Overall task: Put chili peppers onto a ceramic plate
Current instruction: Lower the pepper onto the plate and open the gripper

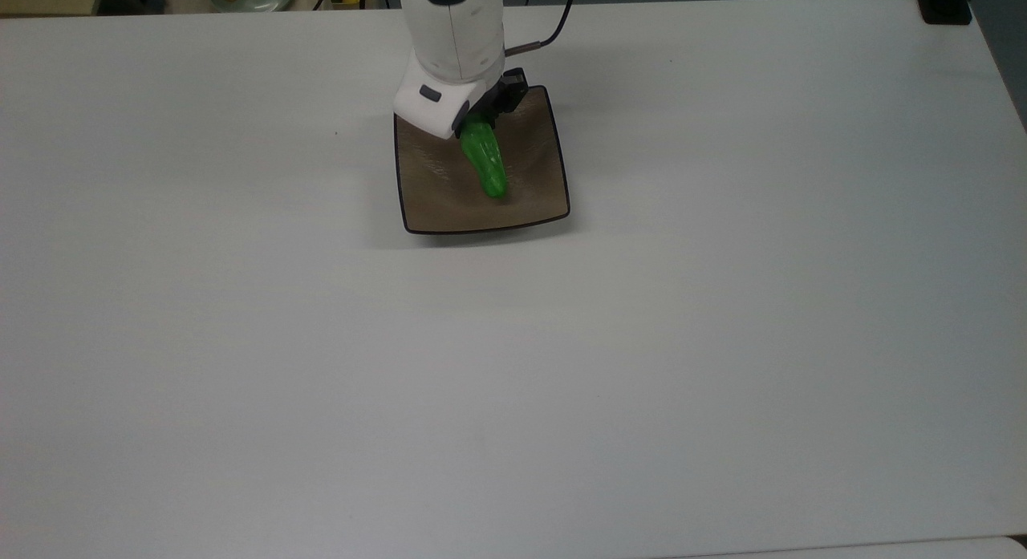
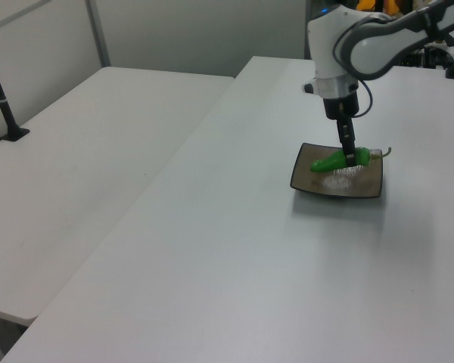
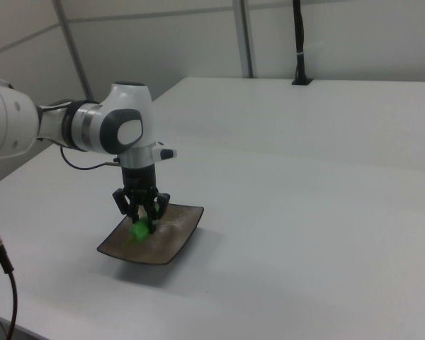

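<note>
A: What is the gripper (image 3: 142, 212) doing?

B: Its fingers (image 2: 349, 155) are clamping the pepper (image 1: 484, 161) near the stem end, narrowed to the pepper's width.

A: And where is the pepper sitting?

B: It is hanging low over the plate (image 1: 533, 186), inside the rim, its tip sloping down toward the top view's bottom. Whether the tip is touching the plate, I cannot tell. In the left view the stem (image 2: 384, 152) is curling out toward the left view's right.

A: And the plate?

B: It is lying flat on the white table (image 1: 642, 342).
</note>
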You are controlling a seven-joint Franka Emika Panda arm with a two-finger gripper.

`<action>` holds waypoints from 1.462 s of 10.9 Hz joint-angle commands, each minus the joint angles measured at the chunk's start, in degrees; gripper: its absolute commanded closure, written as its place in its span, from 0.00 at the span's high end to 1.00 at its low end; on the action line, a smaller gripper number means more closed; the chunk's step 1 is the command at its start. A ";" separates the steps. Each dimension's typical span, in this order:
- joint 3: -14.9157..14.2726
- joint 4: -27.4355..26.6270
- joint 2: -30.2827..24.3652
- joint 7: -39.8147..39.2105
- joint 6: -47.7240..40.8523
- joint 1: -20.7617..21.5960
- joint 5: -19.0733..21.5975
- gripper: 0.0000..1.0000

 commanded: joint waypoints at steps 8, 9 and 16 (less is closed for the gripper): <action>-0.11 -13.97 -5.78 3.20 23.43 -0.41 1.00 0.24; -0.11 -13.88 -5.78 3.20 23.08 -0.58 1.00 0.34; -0.11 -7.49 -5.86 6.98 16.69 -0.76 1.26 1.00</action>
